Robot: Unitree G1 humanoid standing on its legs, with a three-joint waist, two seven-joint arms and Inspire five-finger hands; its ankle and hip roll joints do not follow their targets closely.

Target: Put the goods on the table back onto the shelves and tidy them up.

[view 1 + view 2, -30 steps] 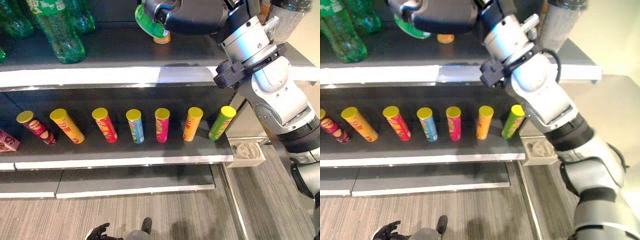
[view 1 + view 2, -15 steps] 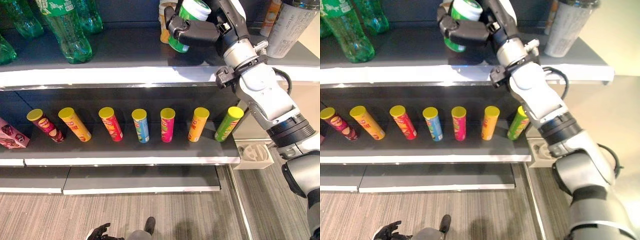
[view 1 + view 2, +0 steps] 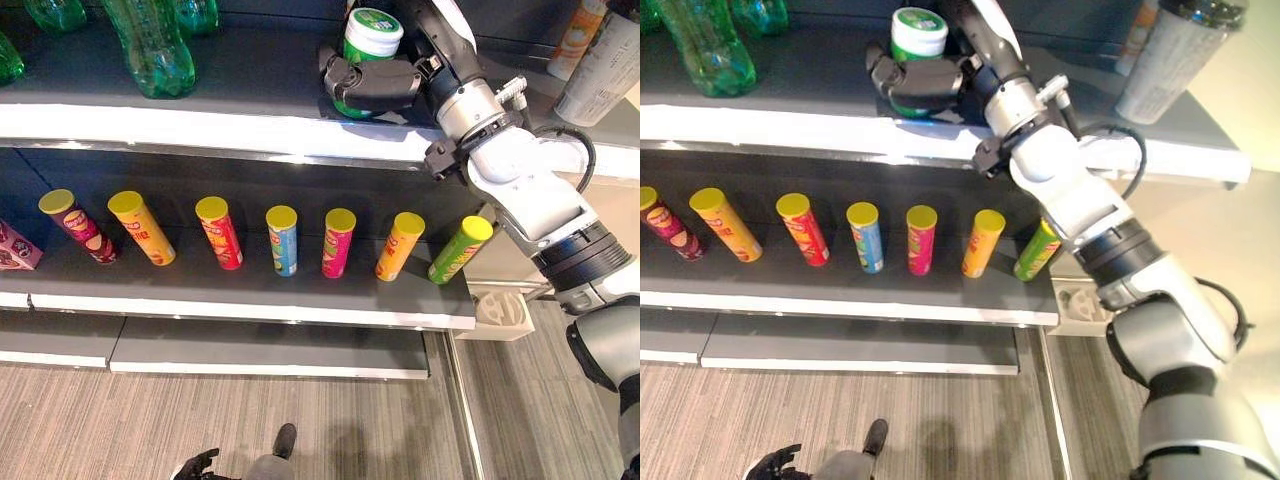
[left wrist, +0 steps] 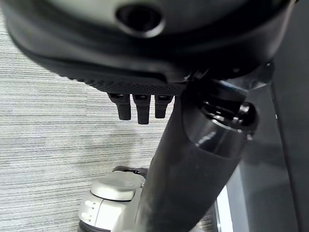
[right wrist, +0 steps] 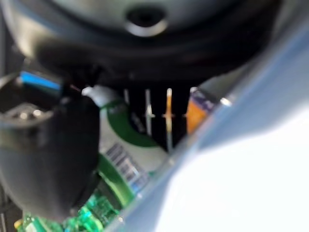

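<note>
A: Which step is in hand?

B: Placing, I'd judge. The right hand [image 3: 372, 80] has its fingers curled round a green canister [image 3: 917, 36] with a white lid, standing upright on the top shelf [image 3: 250, 95]. The fingers wrap the lower body; the lid stands clear above them.

A: Is it down on the shelf?

B: It looks seated or very nearly so; I cannot tell whether the base is touching. In the right wrist view the green-and-white label [image 5: 120, 159] sits right against the dark thumb.

A: What does the next move call for?

B: Probably letting go without tipping it: the fingers must open sideways and draw back toward the shelf edge. Beyond the fingertips stand green bottles [image 3: 150, 45], well apart, so there is room.

A: And the left hand?

B: Its fingers [image 4: 138, 107] show in its own wrist view, hanging relaxed over the floor, holding nothing.

A: What differs from half a second ago?

B: The canister was tilted and held higher then; now it is upright and lower. The tubes [image 3: 283, 240] on the shelf below lie in the same row.
</note>
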